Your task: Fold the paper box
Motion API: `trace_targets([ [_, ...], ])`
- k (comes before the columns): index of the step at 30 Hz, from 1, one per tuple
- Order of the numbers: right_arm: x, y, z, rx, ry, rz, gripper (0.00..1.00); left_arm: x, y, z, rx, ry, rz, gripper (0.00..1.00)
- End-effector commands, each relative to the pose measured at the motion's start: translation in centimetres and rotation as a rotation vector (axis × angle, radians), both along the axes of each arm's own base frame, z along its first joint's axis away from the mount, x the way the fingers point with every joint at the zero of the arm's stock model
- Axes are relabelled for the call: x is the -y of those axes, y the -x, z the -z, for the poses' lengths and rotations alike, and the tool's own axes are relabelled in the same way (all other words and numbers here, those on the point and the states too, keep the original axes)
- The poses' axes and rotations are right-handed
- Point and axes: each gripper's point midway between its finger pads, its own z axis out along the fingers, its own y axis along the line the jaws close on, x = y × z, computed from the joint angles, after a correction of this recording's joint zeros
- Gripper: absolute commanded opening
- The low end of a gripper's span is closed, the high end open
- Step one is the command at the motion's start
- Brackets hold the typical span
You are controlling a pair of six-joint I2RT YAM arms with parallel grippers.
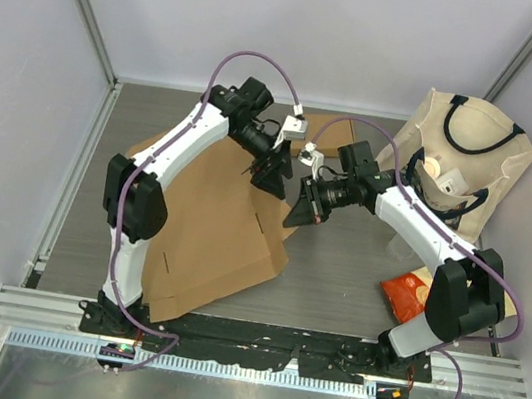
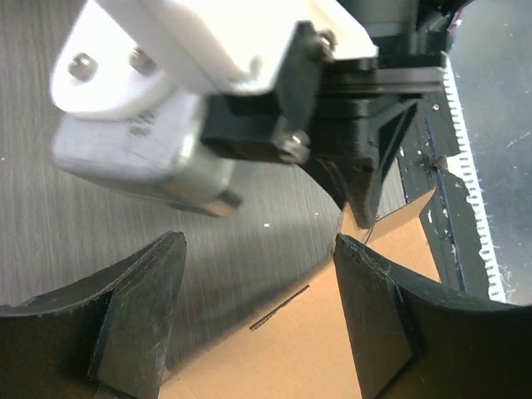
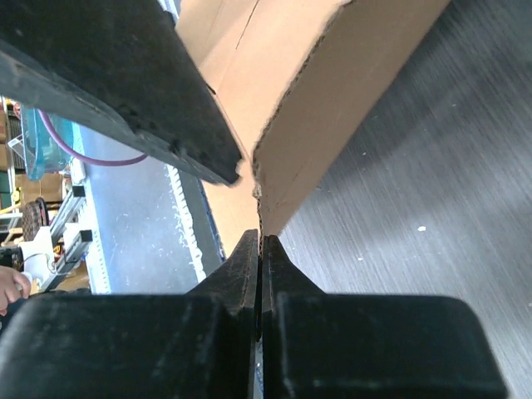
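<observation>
Box (image 1: pixel 212 221) partly lifted, long axis diagonal, far end beside bag (image 1: pixel 478 142) with white items inside. Left gripper (image 1: pixel 272 172) wide; right gripper (image 1: pixel 302 205) pinches box edge.

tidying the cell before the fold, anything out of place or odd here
An orange snack packet lies beside the right arm near its base, and a cloth tote slumps in the far right corner; neither belongs to the fold.

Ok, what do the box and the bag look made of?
Box: brown cardboard, matte, with a rough raw edge in the right wrist view. Bag: cream cloth, probably canvas, matte; it slumps in soft folds.
</observation>
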Motion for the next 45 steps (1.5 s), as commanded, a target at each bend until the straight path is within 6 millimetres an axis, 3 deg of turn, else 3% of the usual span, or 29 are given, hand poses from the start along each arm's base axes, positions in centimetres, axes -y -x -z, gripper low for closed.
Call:
trace_targets([
  [1,0.4,-2.0,-2.9,0.085,-0.081,-0.016,0.01,-1.9,2.2,-0.4,-0.119,-0.001,0.061,0.76],
  [6,0.2,-2.4,-2.9,0.074,-0.094,-0.020,0.01,-2.1,2.6,-1.0,-0.136,0.025,0.084,0.76],
  [11,-0.2,-3.4,-4.5,0.116,-0.119,0.006,0.01,-1.3,2.5,1.2,-0.149,-0.070,0.083,0.73],
  [14,0.1,-5.7,-6.1,0.191,-0.082,0.084,0.01,-1.4,2.3,1.9,-0.147,-0.097,0.076,0.59],
  [15,0.1,-6.3,-7.2,0.218,-0.086,0.102,0.01,-1.7,1.8,2.3,-0.125,-0.131,0.059,0.43],
  [17,1.1,-8.4,-7.6,0.274,-0.034,0.190,0.01,-1.8,0.9,1.6,-0.081,-0.133,0.018,0.26],
  [18,1.5,-9.4,-8.3,0.282,-0.018,0.246,0.12,-2.1,0.2,1.3,-0.061,-0.134,-0.010,0.11],
  [19,3.1,-11.3,-8.1,0.307,0.065,0.391,0.25,-2.5,-0.5,1.4,-0.033,-0.162,-0.045,0.05],
  [20,4.2,-12.1,-8.4,0.313,0.094,0.476,0.37,-2.2,-2.5,0.7,0.050,-0.148,-0.108,0.00],
  [21,5.0,-12.5,-7.9,0.318,0.098,0.533,0.55,-2.4,-3.3,-1.1,0.057,-0.141,-0.206,0.00],
  [22,5.5,-11.9,-9.7,0.334,0.056,0.591,0.62,-2.9,-4.3,-1.5,0.097,-0.166,-0.280,0.00],
  [23,6.5,-12.0,-10.3,0.364,0.051,0.665,0.69,-2.5,-6.0,-3.2,0.164,-0.121,-0.348,0.00],
  [24,6.7,-11.7,-10.0,0.391,0.027,0.682,0.77,-2.8,-6.1,-5.8,0.139,-0.084,-0.456,0.00],
  [25,7.0,-11.2,-10.4,0.415,0.008,0.692,0.79,-3.3,-7.0,-6.9,0.156,-0.074,-0.534,0.00],
  [26,8.1,-10.5,-12.2,0.482,-0.013,0.743,0.81,-4.1,-8.9,-8.2,0.204,-0.066,-0.659,0.00],
  [27,8.8,-10.3,-11.4,0.493,0.001,0.771,0.85,-4.6,-8.5,-10.1,0.165,-0.029,-0.739,0.00],
  [29,10.0,-9.8,-12.2,0.511,0.006,0.835,0.86,-5.6,-8.9,-12.1,0.161,0.001,-0.850,0.00],
  [31,9.9,-9.1,-11.7,0.480,0.016,0.820,0.86,-6.4,-8.2,-13.8,0.128,0.030,-0.919,0.00],
  [37,9.3,-7.6,-9.7,0.541,0.010,0.688,0.84,-7.9,-5.6,-17.9,0.169,0.166,-0.900,0.00],
  [41,8.8,-8.2,-9.3,0.570,-0.022,0.594,0.81,-9.2,-3.0,-21.5,0.177,0.292,-0.863,0.00],
  [45,8.1,-9.1,-10.3,0.615,-0.084,0.490,0.77,-10.2,-1.4,-22.6,0.171,0.339,-0.828,0.00],
])
